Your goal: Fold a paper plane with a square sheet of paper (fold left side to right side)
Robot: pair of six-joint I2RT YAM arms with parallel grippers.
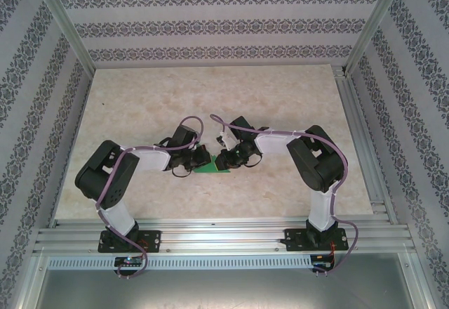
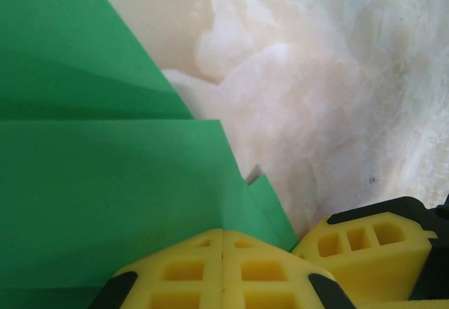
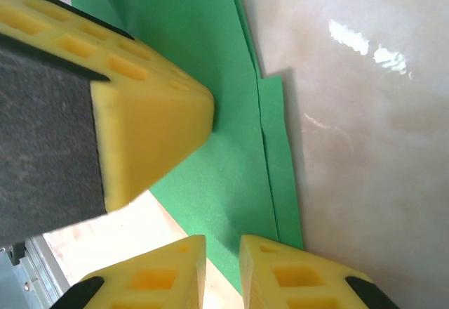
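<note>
Top view: we see the left gripper (image 1: 200, 157) and the right gripper (image 1: 220, 160) meeting at mid-table over a thin, bright green, creased paper sheet (image 1: 208, 168) that lies on the beige marbled tabletop (image 1: 210, 98). Left wrist view: the left gripper (image 2: 223, 246) has its yellow foam fingers closed together at the sheet's edge. Right wrist view: the right gripper (image 3: 223, 249) has its fingers narrowly apart over the sheet's corner.

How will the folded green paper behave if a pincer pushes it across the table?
Probably floppy: the green paper is thin with layered flaps, so it may buckle rather than slide whole. Likely very light, and the table looks glossy, so it could skid unless pinned.
</note>
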